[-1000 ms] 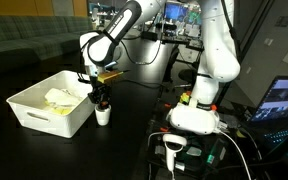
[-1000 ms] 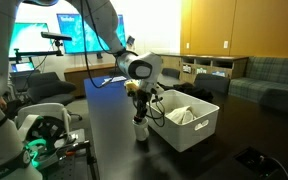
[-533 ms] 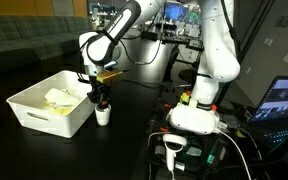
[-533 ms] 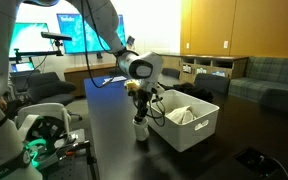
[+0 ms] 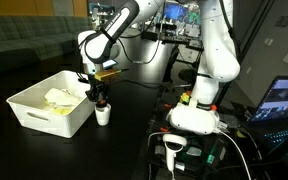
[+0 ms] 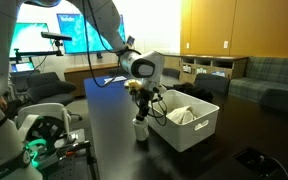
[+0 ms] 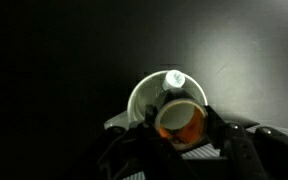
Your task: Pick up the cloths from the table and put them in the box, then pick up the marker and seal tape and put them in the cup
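Gripper (image 5: 100, 97) looks clamped on the seal tape (image 7: 179, 122) right over the cup (image 7: 141, 98), marker (image 7: 174, 78) poking up at 12 o'clock inside, so a drop could snag on it, hang on the rim or tip the cup.

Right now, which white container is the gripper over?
The small cup, not the big box holding cloths; the gripper hangs directly above it, gripping the seal tape.
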{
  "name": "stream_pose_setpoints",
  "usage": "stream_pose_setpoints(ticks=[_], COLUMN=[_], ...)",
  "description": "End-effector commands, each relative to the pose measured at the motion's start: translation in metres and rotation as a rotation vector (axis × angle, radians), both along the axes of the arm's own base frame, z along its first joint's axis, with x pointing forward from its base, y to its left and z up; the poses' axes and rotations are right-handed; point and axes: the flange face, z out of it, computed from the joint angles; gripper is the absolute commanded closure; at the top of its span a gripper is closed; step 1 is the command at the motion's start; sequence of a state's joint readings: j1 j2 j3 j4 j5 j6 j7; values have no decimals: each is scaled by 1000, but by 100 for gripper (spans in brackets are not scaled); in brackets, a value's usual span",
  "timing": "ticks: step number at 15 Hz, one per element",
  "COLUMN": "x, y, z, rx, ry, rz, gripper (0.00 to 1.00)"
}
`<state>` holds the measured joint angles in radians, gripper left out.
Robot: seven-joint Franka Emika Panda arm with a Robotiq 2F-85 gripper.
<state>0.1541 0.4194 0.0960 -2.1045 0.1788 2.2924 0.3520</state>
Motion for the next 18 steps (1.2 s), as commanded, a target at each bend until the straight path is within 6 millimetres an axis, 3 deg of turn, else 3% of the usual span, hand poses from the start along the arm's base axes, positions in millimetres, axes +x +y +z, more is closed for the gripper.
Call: stream_pose_setpoints(ticks=[1,11,18], x=[9,12,0], y=[0,0,-3], z=[1,-18,-3], rx=[18,27,14], ry=[16,43,7], rz=[-24,-28,-15], gripper=[75,75,75])
